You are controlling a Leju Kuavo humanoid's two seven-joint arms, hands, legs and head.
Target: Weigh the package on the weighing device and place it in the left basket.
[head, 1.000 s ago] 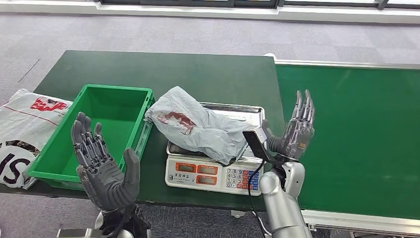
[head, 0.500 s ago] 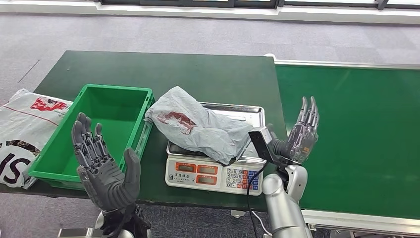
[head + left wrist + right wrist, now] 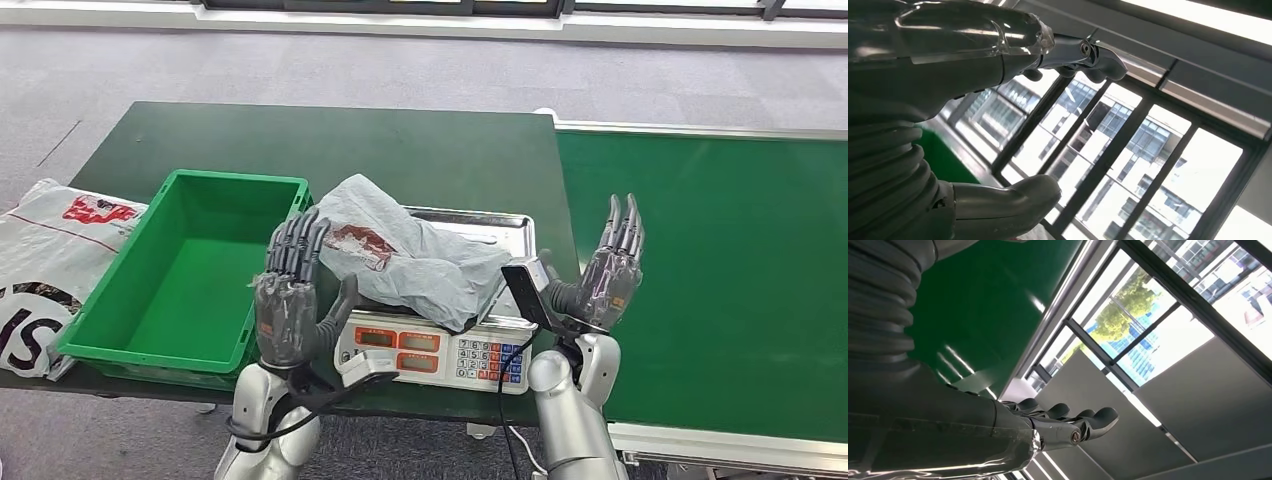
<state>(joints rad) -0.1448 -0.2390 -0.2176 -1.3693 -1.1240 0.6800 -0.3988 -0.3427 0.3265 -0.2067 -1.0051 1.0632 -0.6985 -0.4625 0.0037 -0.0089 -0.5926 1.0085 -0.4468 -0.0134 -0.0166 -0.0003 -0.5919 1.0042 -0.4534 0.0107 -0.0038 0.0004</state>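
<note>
So going left to right across the head view: there's a white printed bag (image 3: 45, 265) hanging off the left edge of the dark green table (image 3: 330, 140), then the green basket (image 3: 150, 330), which has nothing in it. Just right of its near corner is the left hand (image 3: 292, 300), raised with fingers straight and spread, holding nothing. It sits right beside the package's left end, but I can't tell whether it's actually touching.

The package (image 3: 400, 255) is lying on the steel pan of the scale (image 3: 430, 345), so my guess is the weighing part is basically done and the pickup is what's in hand now. It's a soft grey-white poly mailer, crumpled and puffy, with a red-and-white label facing up. Its left end hangs past the pan toward the basket, and the near edge droops over the front of the pan.

For doing this well, I'd say get the fingers around the bulky middle instead of pinching a loose corner. That thin film looks slippery and floppy, so it'll likely sag or slide out. Lift it clear of the pan rim before swinging left, otherwise it could drag the scale.

Further right, the right hand (image 3: 608, 270) is up over the green conveyor belt (image 3: 720, 260), also flat, fingers apart, nothing held, well clear of the package.
</note>
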